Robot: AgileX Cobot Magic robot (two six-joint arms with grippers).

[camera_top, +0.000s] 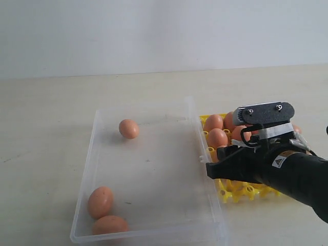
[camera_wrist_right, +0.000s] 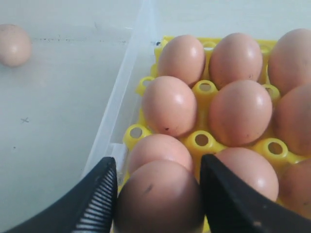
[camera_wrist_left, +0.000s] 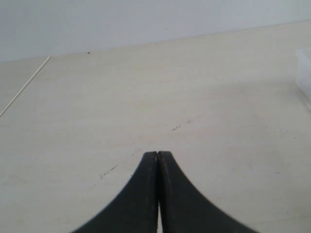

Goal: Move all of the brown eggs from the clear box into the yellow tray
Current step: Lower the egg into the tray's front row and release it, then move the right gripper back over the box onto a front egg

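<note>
Three brown eggs lie in the clear box (camera_top: 195, 121): one at the far side (camera_top: 129, 128) and two in the near left corner (camera_top: 100, 202) (camera_top: 109, 224). The yellow tray (camera_top: 241, 192) stands against the box's right wall, with several eggs (camera_top: 217, 138) in its cups. My right gripper (camera_top: 219, 165) hovers over the tray's near left part. In the right wrist view the right gripper (camera_wrist_right: 158, 164) is shut on a brown egg (camera_wrist_right: 160, 199) just above the tray (camera_wrist_right: 201, 141), beside seated eggs (camera_wrist_right: 169, 105). My left gripper (camera_wrist_left: 158, 154) is shut and empty over bare table.
The pale tabletop (camera_top: 46, 123) surrounds the box and tray, with a white wall behind it. The clear box's wall (camera_wrist_right: 121, 92) runs right along the tray's edge. A corner of the box (camera_wrist_left: 305, 73) shows at the edge of the left wrist view.
</note>
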